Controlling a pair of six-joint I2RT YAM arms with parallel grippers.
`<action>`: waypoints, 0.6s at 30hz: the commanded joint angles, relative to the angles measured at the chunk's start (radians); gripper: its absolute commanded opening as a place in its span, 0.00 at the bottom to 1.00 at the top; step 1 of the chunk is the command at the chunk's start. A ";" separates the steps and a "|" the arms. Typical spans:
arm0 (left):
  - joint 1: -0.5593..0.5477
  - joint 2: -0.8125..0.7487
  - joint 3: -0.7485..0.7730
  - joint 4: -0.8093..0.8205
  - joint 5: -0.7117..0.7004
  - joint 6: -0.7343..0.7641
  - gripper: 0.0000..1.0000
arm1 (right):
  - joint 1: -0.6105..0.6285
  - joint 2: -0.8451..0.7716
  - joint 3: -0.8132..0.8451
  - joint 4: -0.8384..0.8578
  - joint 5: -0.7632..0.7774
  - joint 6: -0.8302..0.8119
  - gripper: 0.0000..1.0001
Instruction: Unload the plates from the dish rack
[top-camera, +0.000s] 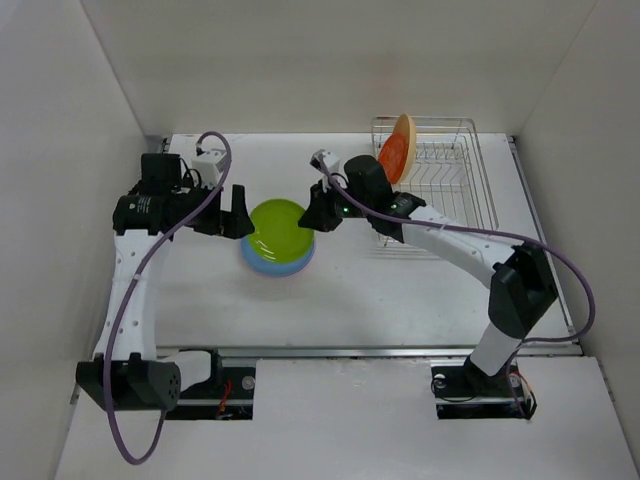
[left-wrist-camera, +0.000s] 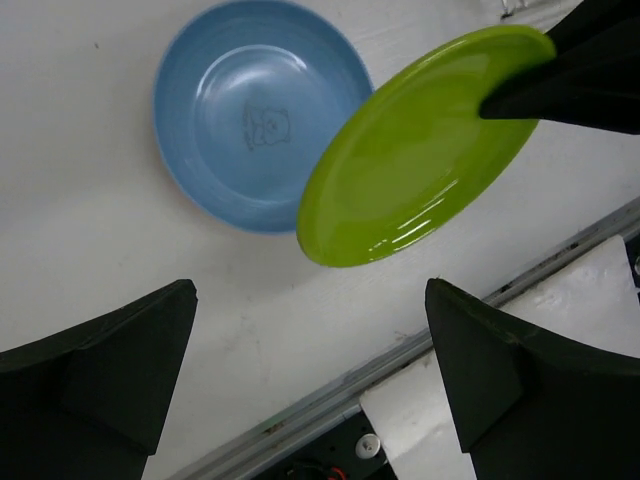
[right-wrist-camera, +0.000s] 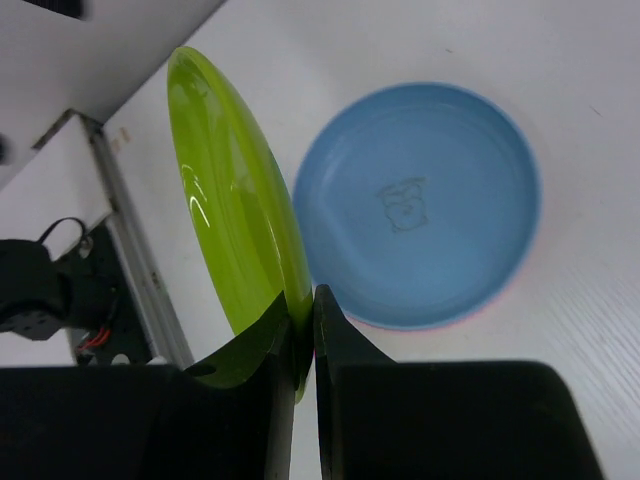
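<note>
While the right gripper (top-camera: 318, 215) pinches the rim of the tilted lime green plate (top-camera: 280, 228) above the blue plate (top-camera: 270, 263), which lies flat on the table (top-camera: 400, 290), the left gripper (top-camera: 232, 213) stands wide open and empty just left of both. Well apart at the far right, the dish rack (top-camera: 460, 170) holds an orange plate (top-camera: 394, 155) and a cream-yellow plate (top-camera: 405, 122) on edge at its left end.

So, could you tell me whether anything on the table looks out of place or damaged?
Nothing looks spilled or damaged. The lime green plate hangs tilted over the blue plate, but only because the right gripper pinches its rim. The orange plate stands on edge in the dish rack.
</note>
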 joint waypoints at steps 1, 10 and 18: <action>-0.001 0.053 -0.041 -0.023 0.050 0.092 0.97 | 0.006 -0.007 0.031 0.233 -0.185 0.001 0.00; -0.001 0.143 -0.060 -0.091 0.084 0.144 0.63 | 0.015 0.092 0.053 0.295 -0.302 0.029 0.00; -0.001 0.162 -0.050 -0.079 0.109 0.100 0.00 | 0.015 0.121 0.062 0.304 -0.313 0.038 0.00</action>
